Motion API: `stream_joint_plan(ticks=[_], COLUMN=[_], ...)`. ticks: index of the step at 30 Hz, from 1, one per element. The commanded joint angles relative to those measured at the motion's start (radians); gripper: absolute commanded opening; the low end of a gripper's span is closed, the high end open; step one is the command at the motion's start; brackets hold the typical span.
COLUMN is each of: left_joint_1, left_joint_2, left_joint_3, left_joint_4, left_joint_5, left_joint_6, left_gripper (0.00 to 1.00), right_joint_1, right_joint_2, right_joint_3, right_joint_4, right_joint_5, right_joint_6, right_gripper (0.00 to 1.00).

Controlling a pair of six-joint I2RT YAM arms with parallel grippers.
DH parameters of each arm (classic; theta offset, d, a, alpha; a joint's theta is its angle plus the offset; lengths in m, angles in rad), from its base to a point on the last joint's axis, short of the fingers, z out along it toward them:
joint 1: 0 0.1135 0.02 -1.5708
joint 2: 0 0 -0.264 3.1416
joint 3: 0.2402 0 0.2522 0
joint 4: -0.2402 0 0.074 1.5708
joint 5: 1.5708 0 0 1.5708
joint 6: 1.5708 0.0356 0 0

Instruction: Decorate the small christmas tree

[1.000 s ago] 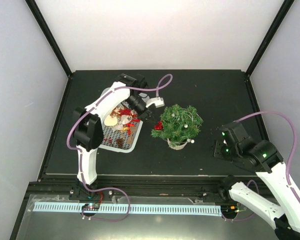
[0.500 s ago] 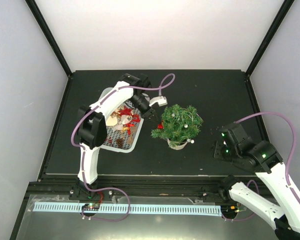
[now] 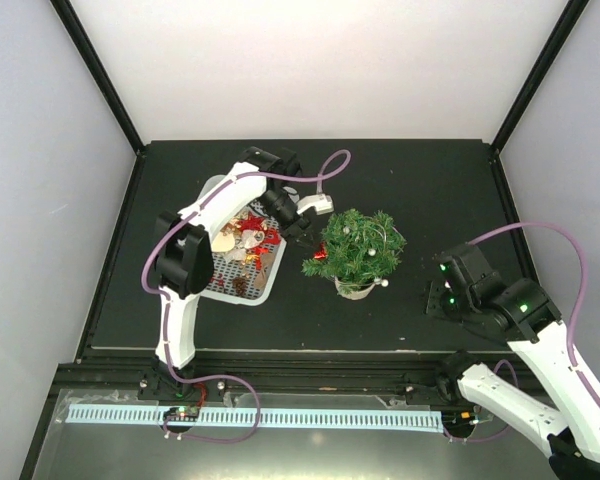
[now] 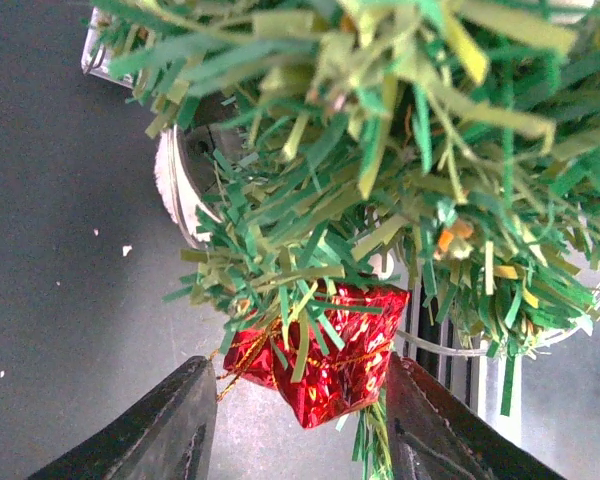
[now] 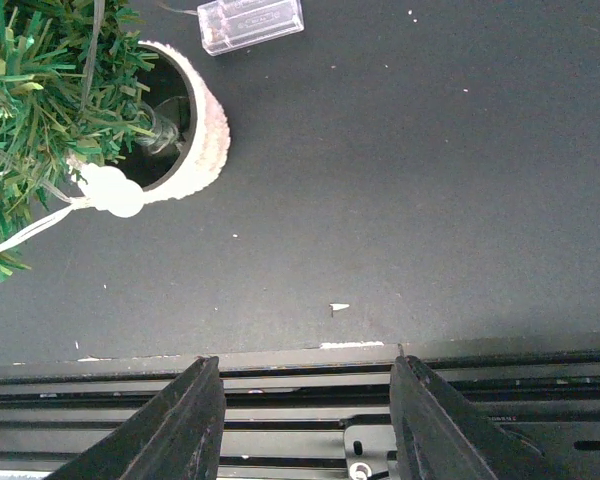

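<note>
The small christmas tree (image 3: 362, 245) has flat, thin-cut needles like plastic strip, matt green with paler yellowish ones among them. Its pot (image 5: 212, 130) looks whitish and rough, almost fuzzy, on the outside. A red ornament (image 4: 325, 345) in the branches is crinkled glossy foil bound with fine gold thread. A white ball (image 5: 111, 190) looks smooth and matt. A small box (image 5: 251, 22) is clear plastic. The tabletop (image 3: 430, 190) is matt black, and the basket (image 3: 260, 297) is white mesh. The left tool (image 4: 298, 400) has fingers (image 4: 170, 430) of dull black plastic.
</note>
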Motion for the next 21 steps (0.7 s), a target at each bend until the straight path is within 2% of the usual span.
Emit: stream_joint_plan(ticks=[1,8,11,15,19,21], left_joint_1=[0.011,0.070,0.148,0.291,0.346,0.349], left_joint_2=[-0.062,-0.091,-0.092,-0.125,-0.093,-0.087], left_joint_3=[0.035,0.101,0.189,0.202,0.194,0.150], left_joint_4=[-0.018,-0.082,-0.160,-0.148,-0.101,-0.010], left_joint_5=[-0.040,-0.081,-0.104,-0.169,-0.350,-0.453], left_joint_6=[0.025,0.049,0.075,0.099,0.095,0.050], left_gripper=[0.50,0.56,0.59,0.62,0.58,0.57], right_joint_1=[-0.006,-0.007,-0.007,-0.007,-0.007,-0.007], right_joint_2=[0.002,0.016,0.017,0.007,0.005,0.009], right_joint_3=[-0.001,0.001,0.016,0.001,-0.031,-0.043], right_joint_4=[0.025,0.031,0.020,0.027,0.048,0.065], right_joint_5=[0.008,0.017,0.041,0.043,0.020,0.013], right_joint_6=[-0.015,-0.029,-0.028,-0.028,-0.022,-0.020], right_gripper=[0.48,0.48,0.48,0.48,0.48,0.48])
